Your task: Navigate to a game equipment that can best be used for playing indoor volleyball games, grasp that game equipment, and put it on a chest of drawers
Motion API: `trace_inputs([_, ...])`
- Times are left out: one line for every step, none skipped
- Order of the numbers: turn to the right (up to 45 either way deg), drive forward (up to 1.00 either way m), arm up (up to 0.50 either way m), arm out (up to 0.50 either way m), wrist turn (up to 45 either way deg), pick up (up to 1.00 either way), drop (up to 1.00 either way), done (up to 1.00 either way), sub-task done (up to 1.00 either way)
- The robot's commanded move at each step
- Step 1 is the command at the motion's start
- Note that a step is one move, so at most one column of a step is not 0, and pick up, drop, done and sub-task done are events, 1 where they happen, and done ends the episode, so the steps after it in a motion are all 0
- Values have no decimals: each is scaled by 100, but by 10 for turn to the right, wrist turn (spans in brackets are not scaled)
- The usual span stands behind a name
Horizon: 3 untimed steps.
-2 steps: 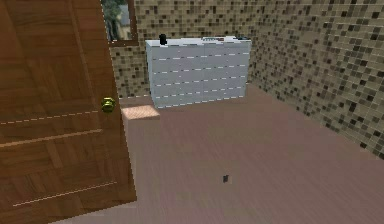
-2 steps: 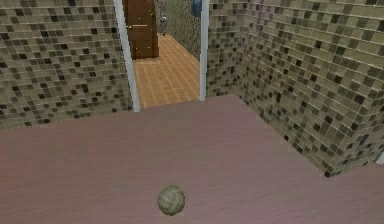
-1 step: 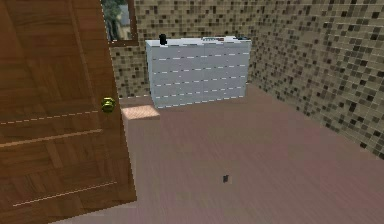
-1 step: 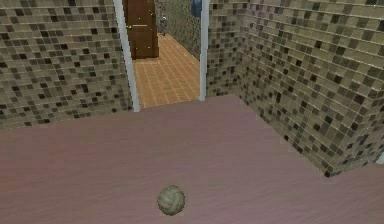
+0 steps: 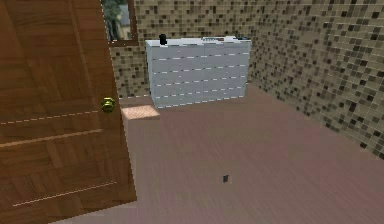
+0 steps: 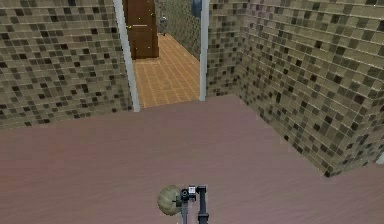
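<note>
Arm side view, bottom centre: arm (image 6: 203,211) comes up from the lower edge, pincer (image 6: 181,199) at its far end pointing to frame left. A round grey-green ball (image 6: 167,201) hangs right at the fingers' end with brown floor (image 6: 120,160) behind it, so it reads as held. Can't tell from the pictures how the fingers themselves are set.

Same view, upper middle: a white-framed doorway (image 6: 168,60) opens onto a hallway with a wood plank floor (image 6: 172,82). A dark wooden door (image 6: 142,28) stands at the hallway's far end, top of frame. Mosaic tile walls (image 6: 60,60) sit on both sides of the doorway. The right-hand wall runs down toward the frame's right edge.

Forward view, upper centre: pale chest of drawers (image 5: 198,72) against the back tile wall (image 5: 310,60), several drawer fronts visible. On its top, left end, there's a small dark upright object (image 5: 162,40). Further right are some low pale items (image 5: 212,39), too small to identify. The ball is well apart from the chest, not on it.

Forward view, left half: large brown wooden door (image 5: 55,110) with a brass knob (image 5: 108,103) near its right edge. A framed pane (image 5: 120,20) shows above and behind it at top. A flat patch of light lies on the floor just left of the chest's base. There's a small dark speck (image 5: 227,179) on the floor, lower centre.
</note>
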Motion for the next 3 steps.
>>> trace_inputs([0, 0, 0, 0, 450, 0, 0, 0, 0])
trace_inputs([0, 0, 0, 0, 450, 0, 0, 0, 0])
trace_inputs([0, 0, 0, 0, 450, 0, 0, 0, 0])
